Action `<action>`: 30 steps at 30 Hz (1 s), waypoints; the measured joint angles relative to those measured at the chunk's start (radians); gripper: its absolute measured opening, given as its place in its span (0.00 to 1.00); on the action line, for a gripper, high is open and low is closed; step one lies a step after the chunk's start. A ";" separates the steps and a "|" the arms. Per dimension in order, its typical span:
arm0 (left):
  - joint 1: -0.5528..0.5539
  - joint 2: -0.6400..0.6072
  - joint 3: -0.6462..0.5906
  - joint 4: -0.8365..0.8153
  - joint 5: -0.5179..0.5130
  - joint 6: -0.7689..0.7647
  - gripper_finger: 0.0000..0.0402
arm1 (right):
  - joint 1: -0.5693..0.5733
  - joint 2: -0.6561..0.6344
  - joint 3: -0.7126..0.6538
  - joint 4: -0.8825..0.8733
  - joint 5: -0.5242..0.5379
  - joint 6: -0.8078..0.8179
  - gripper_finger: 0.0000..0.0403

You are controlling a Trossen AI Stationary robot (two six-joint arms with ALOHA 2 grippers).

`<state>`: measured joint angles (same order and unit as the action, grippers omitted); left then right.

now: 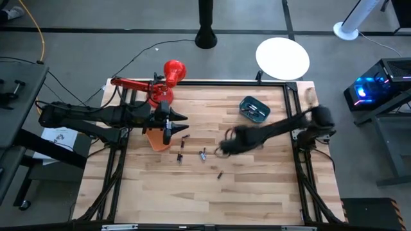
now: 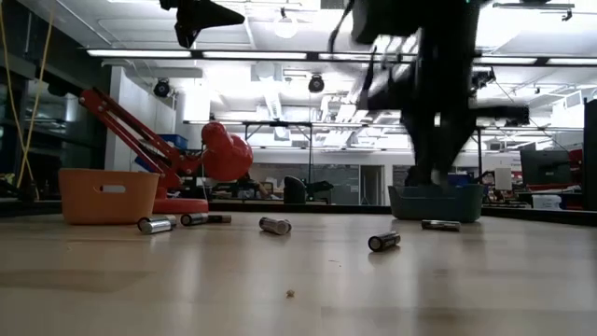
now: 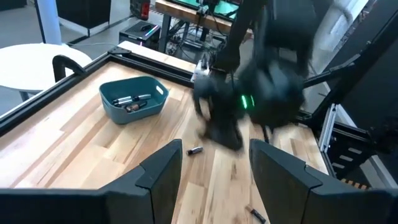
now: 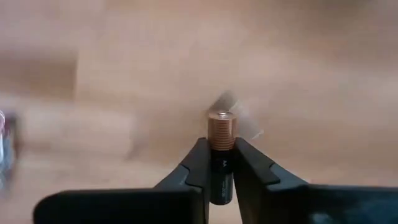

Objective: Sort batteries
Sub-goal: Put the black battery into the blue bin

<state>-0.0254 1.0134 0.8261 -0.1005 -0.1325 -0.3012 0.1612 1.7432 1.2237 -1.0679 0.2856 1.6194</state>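
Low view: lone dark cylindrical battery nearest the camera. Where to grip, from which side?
Grip the small dark cylindrical battery at mid-body, straight down from above, fingers closing across its round sides. It lies flat on the wooden table with bare wood all round, so nothing should crowd the fingers.

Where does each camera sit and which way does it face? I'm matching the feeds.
High: overhead, straight down; both arms, teal bin, orange bin.
Low: table-top height, level across; loose batteries, arms above.
Left wrist: past open left pincer toward the right arm.
Right wrist: right pincer shut on a battery.
Shared: high and left wrist both show the teal bin.
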 joint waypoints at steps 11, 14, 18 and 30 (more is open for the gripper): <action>0.006 0.000 0.000 0.000 -0.007 -0.037 0.45 | -0.349 -0.248 -0.047 -0.179 0.222 -0.307 0.20; 0.006 0.000 0.000 0.000 -0.008 -0.038 0.45 | -0.412 -0.260 -0.045 -0.103 0.208 -0.455 0.31; 0.006 0.000 0.000 0.000 -0.014 -0.039 0.45 | -0.450 -0.259 -0.045 -0.055 0.155 -0.571 0.43; 0.005 0.000 0.000 0.000 -0.064 -0.065 0.45 | -0.136 -0.223 -0.045 0.156 -0.228 -0.459 0.50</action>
<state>-0.0200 1.0134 0.8261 -0.1002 -0.1970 -0.3663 0.0254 1.5201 1.1786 -0.9116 0.0580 1.1604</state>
